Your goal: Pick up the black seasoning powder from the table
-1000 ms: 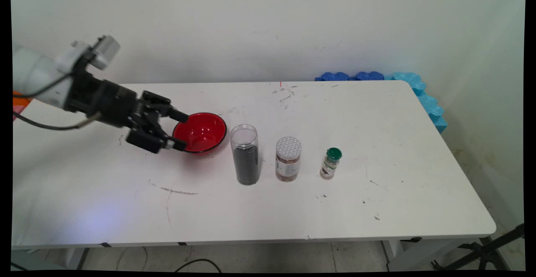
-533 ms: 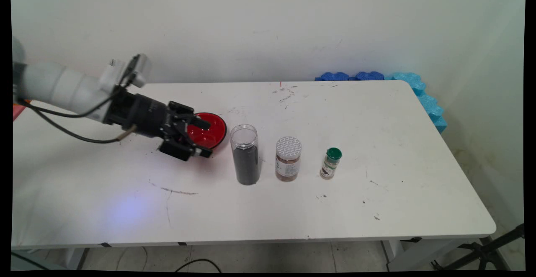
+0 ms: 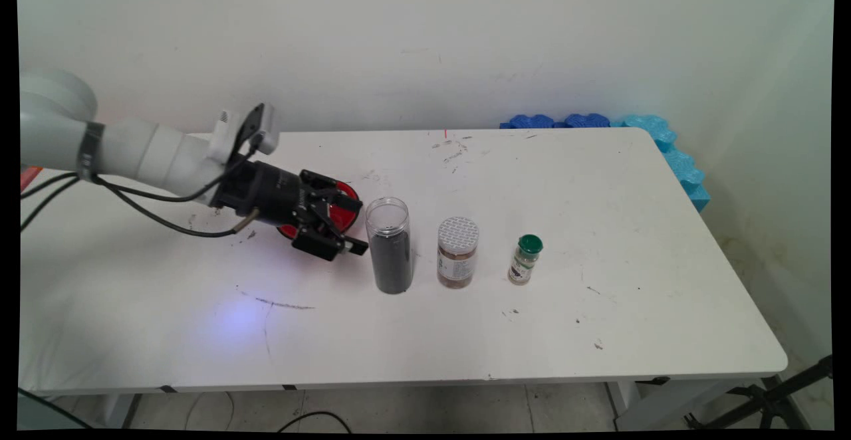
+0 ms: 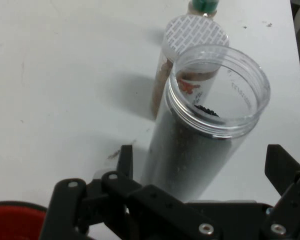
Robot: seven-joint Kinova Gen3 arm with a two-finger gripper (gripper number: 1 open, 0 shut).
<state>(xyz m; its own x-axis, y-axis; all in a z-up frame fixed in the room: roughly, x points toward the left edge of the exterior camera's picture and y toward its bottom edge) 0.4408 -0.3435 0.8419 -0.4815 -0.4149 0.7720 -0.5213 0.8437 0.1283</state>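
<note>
Tall jar (image 3: pixel 390 246) (lidless, dark grains inside) stands just beyond the hand (image 3: pixel 357 226), whose fingers spread wide.

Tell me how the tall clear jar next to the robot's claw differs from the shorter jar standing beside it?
The tall clear jar has no lid and its mouth is open; the shorter jar is capped with a white patterned lid. The tall jar holds dark, nearly black grains filling about its lower two thirds; the shorter jar's contents look brown, and it carries a label. The open gripper is right beside the tall jar, not the shorter one. Both are clear, upright cylinders on the white table.
</note>
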